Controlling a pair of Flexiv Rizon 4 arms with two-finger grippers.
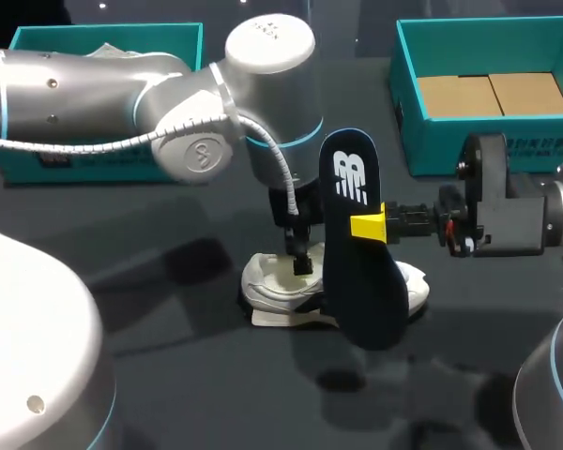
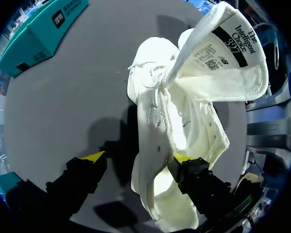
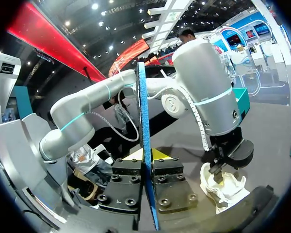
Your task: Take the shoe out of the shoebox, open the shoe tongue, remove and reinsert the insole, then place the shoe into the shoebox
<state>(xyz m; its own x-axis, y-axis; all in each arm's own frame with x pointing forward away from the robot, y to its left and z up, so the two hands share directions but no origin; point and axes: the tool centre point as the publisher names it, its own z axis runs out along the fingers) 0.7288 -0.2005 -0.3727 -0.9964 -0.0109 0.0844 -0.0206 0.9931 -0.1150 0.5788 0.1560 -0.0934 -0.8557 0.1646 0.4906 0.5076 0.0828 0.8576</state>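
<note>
Holding: my right gripper (image 1: 368, 226) is clamped on the insole (image 1: 357, 272), which stands upright and shows only its edge in the right wrist view.
Left gripper (image 2: 138, 158): spread, with one finger (image 2: 183, 158) inside the shoe (image 2: 155, 121) and the other outside, apart from its wall.
Shoe: on the table (image 1: 169, 356), tongue (image 2: 233, 63) folded back; the insole hides part of it in the head view.
Boxes: my left arm (image 1: 122, 94) covers much of the left box (image 1: 103, 37); the right box (image 1: 450, 141) is cut off.

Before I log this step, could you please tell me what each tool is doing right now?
Left tool: open, one finger inside the shoe.
Right tool: closed on the insole.
</note>
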